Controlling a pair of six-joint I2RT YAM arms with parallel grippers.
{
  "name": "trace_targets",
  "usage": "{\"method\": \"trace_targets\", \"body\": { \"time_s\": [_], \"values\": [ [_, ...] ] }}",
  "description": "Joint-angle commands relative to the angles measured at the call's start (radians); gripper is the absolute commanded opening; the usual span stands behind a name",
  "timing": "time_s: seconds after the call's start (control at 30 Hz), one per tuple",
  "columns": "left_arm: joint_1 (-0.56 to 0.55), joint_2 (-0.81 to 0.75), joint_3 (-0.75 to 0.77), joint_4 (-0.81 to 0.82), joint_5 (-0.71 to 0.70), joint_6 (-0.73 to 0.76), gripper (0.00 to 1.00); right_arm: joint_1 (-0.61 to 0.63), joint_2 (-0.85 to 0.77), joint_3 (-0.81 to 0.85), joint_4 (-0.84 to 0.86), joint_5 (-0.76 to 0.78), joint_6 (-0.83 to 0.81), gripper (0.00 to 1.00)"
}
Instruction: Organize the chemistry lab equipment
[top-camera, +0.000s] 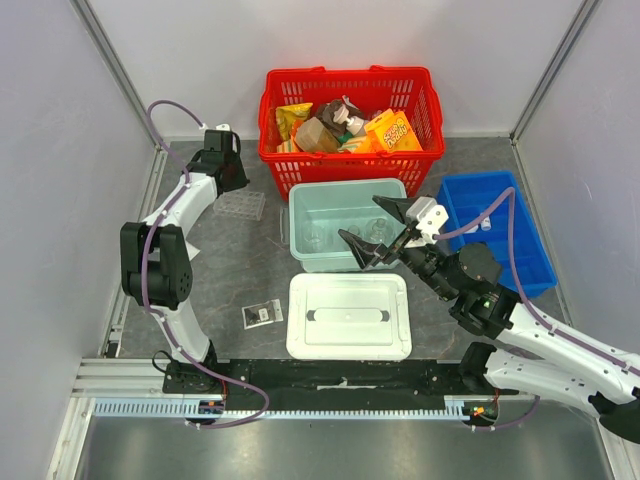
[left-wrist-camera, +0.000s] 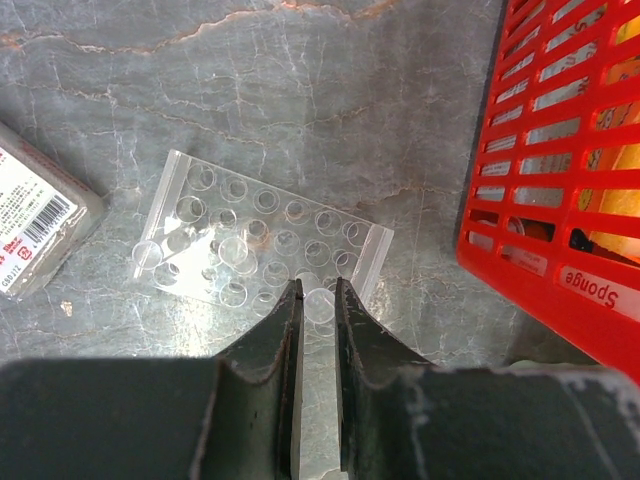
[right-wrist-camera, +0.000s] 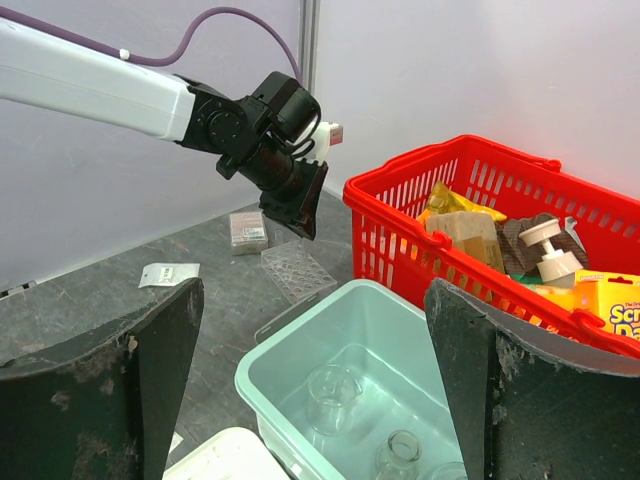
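A clear multi-well plate (top-camera: 240, 206) lies on the table left of the green bin (top-camera: 300, 205). My left gripper (top-camera: 226, 170) hovers just above its near edge; in the left wrist view its jaws (left-wrist-camera: 318, 290) are almost closed, over the plate (left-wrist-camera: 250, 240). My right gripper (top-camera: 378, 232) is wide open and empty above the green bin (right-wrist-camera: 300, 345), which holds clear glass flasks (right-wrist-camera: 335, 395). A flat packet with a dark insert (top-camera: 262, 314) lies near the white lid. A tiny white vial (top-camera: 486, 226) sits in the blue bin.
The red basket (top-camera: 280, 150) with snack packs stands at the back, close to the plate's right side (left-wrist-camera: 560, 180). A white lid (top-camera: 349, 316) lies in front of the green bin. A blue bin (top-camera: 520, 255) stands right. A labelled flat box (left-wrist-camera: 35, 220) lies left of the plate.
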Motion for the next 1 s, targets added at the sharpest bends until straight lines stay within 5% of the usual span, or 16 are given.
{"method": "trace_targets", "body": {
  "time_s": [0.0, 0.97],
  "values": [
    [0.004, -0.004, -0.012, 0.042, -0.002, 0.015, 0.05, 0.003, -0.015, 0.04, 0.032, 0.015, -0.011, 0.98],
    [-0.008, 0.042, -0.033, 0.085, 0.011, 0.03, 0.06, 0.001, -0.035, 0.027, 0.032, 0.032, -0.022, 0.98]
  ]
}}
